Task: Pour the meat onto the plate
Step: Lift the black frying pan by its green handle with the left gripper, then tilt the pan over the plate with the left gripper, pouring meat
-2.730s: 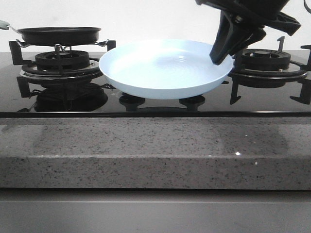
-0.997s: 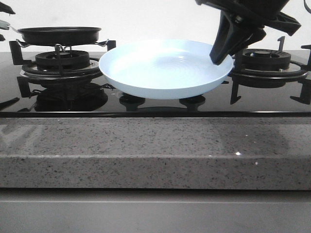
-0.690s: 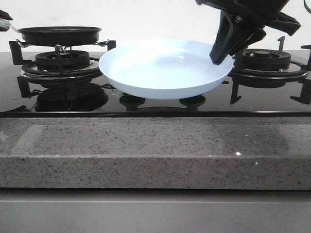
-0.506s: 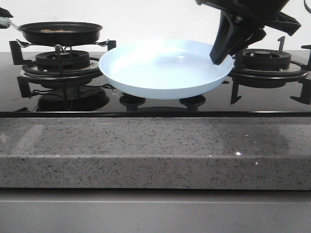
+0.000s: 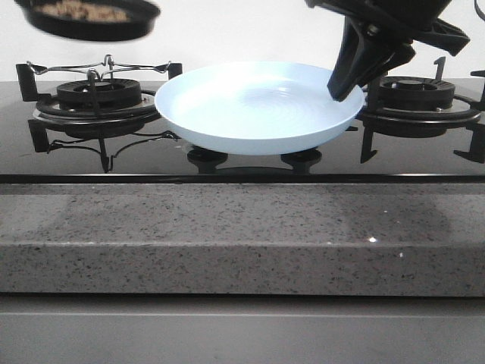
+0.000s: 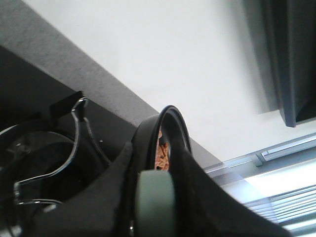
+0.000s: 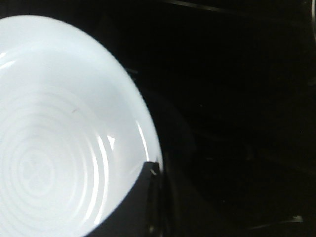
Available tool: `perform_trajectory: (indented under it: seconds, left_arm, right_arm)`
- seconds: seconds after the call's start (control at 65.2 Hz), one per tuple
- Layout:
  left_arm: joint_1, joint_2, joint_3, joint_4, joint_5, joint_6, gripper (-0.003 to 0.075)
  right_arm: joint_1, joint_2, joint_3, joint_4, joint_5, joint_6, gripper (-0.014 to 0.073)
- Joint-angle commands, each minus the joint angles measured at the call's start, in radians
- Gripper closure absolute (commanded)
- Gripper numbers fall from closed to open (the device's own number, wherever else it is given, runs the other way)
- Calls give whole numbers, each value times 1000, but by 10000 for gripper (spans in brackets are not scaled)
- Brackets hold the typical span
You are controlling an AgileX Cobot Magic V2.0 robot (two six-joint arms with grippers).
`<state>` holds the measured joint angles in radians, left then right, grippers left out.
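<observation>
The pale-blue plate (image 5: 258,106) sits at the middle of the hob, and also shows in the right wrist view (image 7: 59,148). My right gripper (image 5: 345,87) is shut on its right rim, one finger inside and one outside (image 7: 157,170). The black frying pan (image 5: 91,26) hangs in the air at the far left, above the left burner. The meat (image 5: 83,11) lies in it as a heap of orange-brown pieces. My left gripper (image 6: 154,192) is shut on the pan's grey-green handle (image 6: 154,212), with meat (image 6: 162,153) visible past the pan rim. The left gripper is out of the front view.
The bare left burner with its grate (image 5: 98,95) is under the pan. A right burner (image 5: 417,95) stands behind my right arm. The black glass hob (image 5: 242,167) ends at a speckled granite counter edge (image 5: 242,235). A white wall is behind.
The pan has risen off the left burner and now hangs high at the left, its meat showing. The plate and my right gripper have not moved.
</observation>
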<state>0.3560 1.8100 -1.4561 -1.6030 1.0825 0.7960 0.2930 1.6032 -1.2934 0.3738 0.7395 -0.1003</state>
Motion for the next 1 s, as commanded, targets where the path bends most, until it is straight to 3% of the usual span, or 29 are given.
perform_trajectory:
  seconds: [0.0,0.383,0.813,0.982]
  left_arm:
    - [-4,-121,-17,-100,53,16,741]
    - [-145,-356,189,-94,-36,179,741]
    - [-388,-377,194,-20,-161,288,741]
    - [-473,-377,187,-20,-200,427,741]
  right_arm:
    - [-3,-42,-27,19,-33,-14,662]
    - [-3,-42,-27,19,-33,-14,662]
    - [-3,-42,-27,19,-33,-14,662]
    - [-3,-42,-27,19,-33,-14,662]
